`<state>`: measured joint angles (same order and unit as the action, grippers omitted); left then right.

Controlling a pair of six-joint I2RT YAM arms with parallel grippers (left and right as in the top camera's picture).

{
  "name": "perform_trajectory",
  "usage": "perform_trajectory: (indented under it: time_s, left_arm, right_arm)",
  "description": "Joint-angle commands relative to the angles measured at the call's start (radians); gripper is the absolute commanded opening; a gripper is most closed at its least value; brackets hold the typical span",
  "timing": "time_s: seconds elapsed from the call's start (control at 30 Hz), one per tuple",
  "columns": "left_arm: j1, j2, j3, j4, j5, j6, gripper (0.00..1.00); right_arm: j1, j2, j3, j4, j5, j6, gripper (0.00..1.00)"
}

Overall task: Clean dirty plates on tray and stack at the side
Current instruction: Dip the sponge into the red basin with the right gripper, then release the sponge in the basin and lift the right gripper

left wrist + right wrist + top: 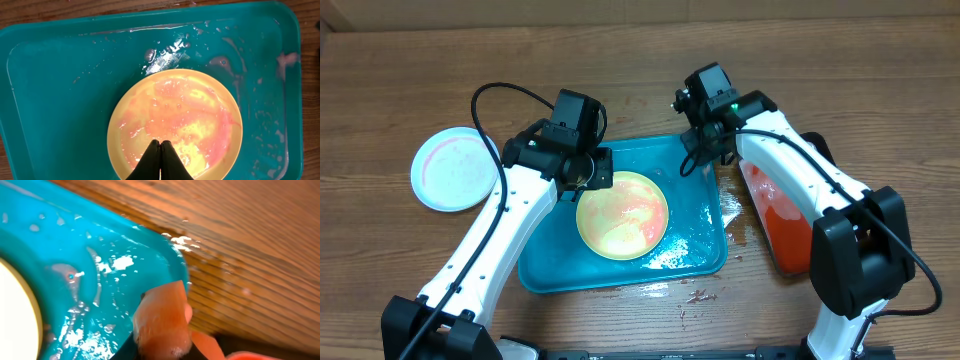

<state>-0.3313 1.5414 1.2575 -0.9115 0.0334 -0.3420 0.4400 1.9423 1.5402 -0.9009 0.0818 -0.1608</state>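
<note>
Since the wood-grain worktop [650,40] showed wet specks by its near edge, rough wiping could spread more slop across it. At its middle sat the tray [550,265], turquoise plastic with rounded corners and a raised rim, glossy with beads of water. A hard push on something so slick could send it skidding.

Toward the right edge, the black tray [788,270] of red liquid lay partly under the right arm [800,175], and a knock from that arm could spill it.

The yellow plate [623,214], round, smooth and marbled with red-orange sauce, lay flat in the tray. The left jaws hung over its rim, pressed together on nothing. Shut like that they could only nudge a plate that looked wet enough to slide.

A pale blue plate [455,168], faintly pink-streaked, lay toward the left edge, well apart from the tray. Stacking onto it as it was would, I judged, trap sauce underneath.

Smallest, a soft salmon-pink pad [162,315] appeared pinched in the right jaws over the tray's wet far-right corner. If soaked, it might smear rather than clean.
</note>
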Motion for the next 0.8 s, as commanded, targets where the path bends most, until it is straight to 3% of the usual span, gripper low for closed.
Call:
perform_trajectory:
  time_s: [0.0, 0.17, 0.4, 0.67, 0.77]
  left_arm:
    - [0.004, 0.003, 0.021, 0.004, 0.012, -0.014, 0.05]
    - [0.004, 0.003, 0.021, 0.004, 0.011, -0.013, 0.04]
    - [0.004, 0.003, 0.021, 0.005, 0.011, -0.014, 0.04]
    - [0.004, 0.003, 0.021, 0.002, 0.012, -0.014, 0.04]
    - [0.004, 0.003, 0.021, 0.003, 0.012, -0.014, 0.04]
  right_arm:
    - [0.002, -0.033, 0.059, -0.068, 0.214, 0.142, 0.14]
    - [-0.02, -0.035, 0.079, -0.265, 0.342, 0.373, 0.13]
    - [-0.127, -0.035, 0.065, -0.497, 0.312, 0.684, 0.12]
    - [-0.292, -0.035, -0.079, -0.45, 0.16, 0.689, 0.13]
    - [-0.33, -0.035, -0.14, -0.41, 0.159, 0.69, 0.27]
